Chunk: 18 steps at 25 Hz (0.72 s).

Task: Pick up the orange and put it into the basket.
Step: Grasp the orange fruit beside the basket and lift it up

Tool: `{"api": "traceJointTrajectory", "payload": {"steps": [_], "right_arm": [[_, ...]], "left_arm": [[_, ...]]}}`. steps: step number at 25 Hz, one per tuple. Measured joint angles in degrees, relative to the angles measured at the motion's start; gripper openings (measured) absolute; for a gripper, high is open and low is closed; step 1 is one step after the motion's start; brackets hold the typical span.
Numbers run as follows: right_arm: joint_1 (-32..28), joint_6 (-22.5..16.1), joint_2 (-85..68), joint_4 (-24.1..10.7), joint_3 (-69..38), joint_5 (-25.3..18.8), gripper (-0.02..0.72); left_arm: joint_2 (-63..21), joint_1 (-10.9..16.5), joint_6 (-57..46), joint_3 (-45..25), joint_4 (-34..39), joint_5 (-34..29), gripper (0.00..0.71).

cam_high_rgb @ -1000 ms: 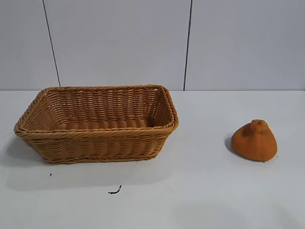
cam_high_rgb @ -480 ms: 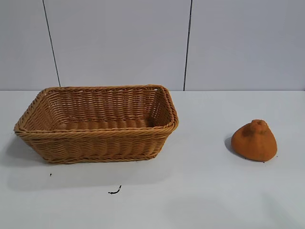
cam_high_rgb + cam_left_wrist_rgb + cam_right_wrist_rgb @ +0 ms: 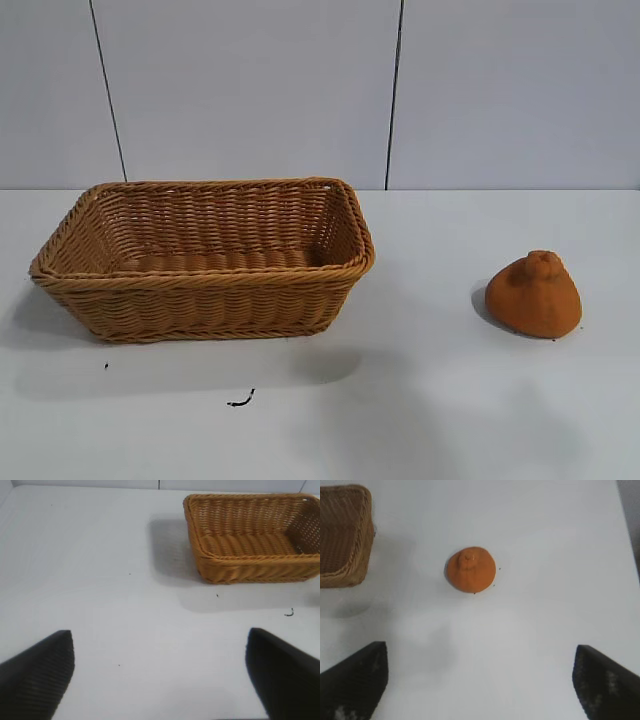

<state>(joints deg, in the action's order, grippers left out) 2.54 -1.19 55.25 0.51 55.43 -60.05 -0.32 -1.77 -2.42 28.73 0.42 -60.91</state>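
Wicker: one basket (image 3: 205, 262), one orange (image 3: 534, 294) well apart; left tool (image 3: 160, 672) and right tool (image 3: 480, 680) wide open, empty

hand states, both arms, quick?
Left hand: open, holding nothing, above bare table short of the basket.
Right hand: open, holding nothing, high above bare table short of the orange.

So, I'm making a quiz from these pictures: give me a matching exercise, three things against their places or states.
Things:
1. orange
2. basket
3. right gripper

Places or states:
A. empty, on the left of the table
B. open above the table, holding nothing
C. on the table, right of the basket, narrow end up

Pairs: 1-C, 2-A, 3-B
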Motion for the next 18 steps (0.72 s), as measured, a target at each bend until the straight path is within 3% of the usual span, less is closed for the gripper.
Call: {"api": "traceJointTrajectory", "payload": {"steps": [10,18], "right_arm": [[0.0,3.2,36.4,4.1,19.5,-0.5,0.694],[0.0,2.7,52.8,4.6,27.4,1.4,0.694]], "left_arm": [[0.0,0.0,0.0,0.0,0.0,0.0,0.666],[0.0,0.0,0.0,0.0,0.0,0.0,0.666]]}}
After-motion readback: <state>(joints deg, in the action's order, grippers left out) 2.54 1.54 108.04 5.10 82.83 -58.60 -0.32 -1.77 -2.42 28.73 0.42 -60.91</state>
